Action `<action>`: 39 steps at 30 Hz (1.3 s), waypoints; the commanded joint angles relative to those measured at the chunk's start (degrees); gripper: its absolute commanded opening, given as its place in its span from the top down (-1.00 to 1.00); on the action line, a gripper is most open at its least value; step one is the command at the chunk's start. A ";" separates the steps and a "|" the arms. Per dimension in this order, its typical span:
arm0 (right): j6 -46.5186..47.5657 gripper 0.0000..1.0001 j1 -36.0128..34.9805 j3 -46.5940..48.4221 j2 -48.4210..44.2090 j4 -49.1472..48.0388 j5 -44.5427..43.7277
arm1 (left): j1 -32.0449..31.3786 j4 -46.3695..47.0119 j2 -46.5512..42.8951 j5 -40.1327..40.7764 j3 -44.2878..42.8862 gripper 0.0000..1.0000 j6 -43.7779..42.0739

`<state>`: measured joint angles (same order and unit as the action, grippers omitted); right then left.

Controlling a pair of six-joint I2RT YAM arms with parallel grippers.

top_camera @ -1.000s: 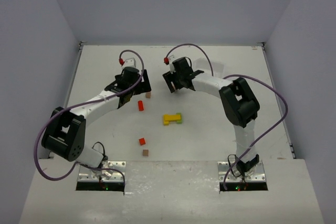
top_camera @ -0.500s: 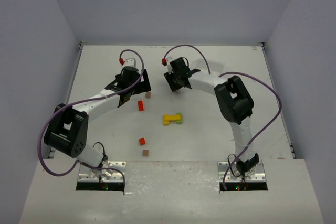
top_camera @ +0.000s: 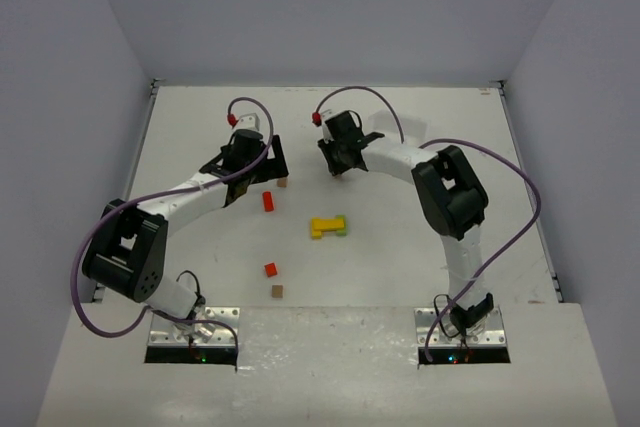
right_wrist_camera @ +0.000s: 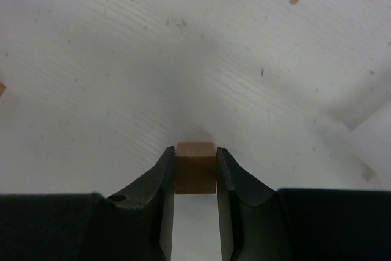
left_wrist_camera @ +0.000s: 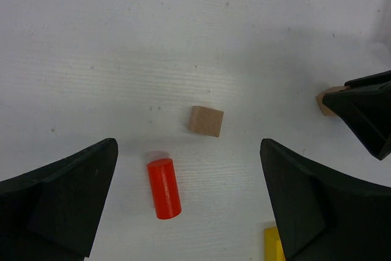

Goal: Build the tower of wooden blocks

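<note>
Right gripper (right_wrist_camera: pixel 195 154) clamped on a brown cube (right_wrist_camera: pixel 195 176) — left gripper (left_wrist_camera: pixel 188 151) spread wide
I see the left one over a second cube (left_wrist_camera: pixel 206 121) and a red cylinder (left_wrist_camera: pixel 164 188); the tower (top_camera: pixel 328 226) is only its yellow-and-green base mid-table (top_camera: pixel 400 267) — seemingly two layers, apart from both grippers

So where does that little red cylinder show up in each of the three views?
Top external: the red cylinder lies left of centre, up-left of the yellow block.
Left wrist: low centre, inside the open left gripper.
Right wrist: not in it.
Shared landmark: the plain brown cube beside it in both.
</note>
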<state>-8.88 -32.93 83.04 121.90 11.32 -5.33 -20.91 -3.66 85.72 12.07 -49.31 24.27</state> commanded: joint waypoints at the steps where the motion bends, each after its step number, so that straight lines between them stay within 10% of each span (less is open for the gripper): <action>1: -4.37 0.82 -1.34 -5.73 -12.68 -0.94 -5.71 | 0.69 1.99 -4.23 0.14 1.66 -1.00 1.83; 13: -23.67 0.74 -10.06 -26.88 -36.63 2.59 -16.99 | 0.69 -1.01 -12.17 3.62 6.60 -1.00 6.88; 39: -38.31 0.55 -20.65 -22.86 -29.58 10.49 -23.13 | 0.70 1.19 -12.42 4.86 8.68 -1.00 8.42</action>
<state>-44.04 -52.43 57.19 91.61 19.87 -24.97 -20.91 -5.13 73.73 15.88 -41.12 31.98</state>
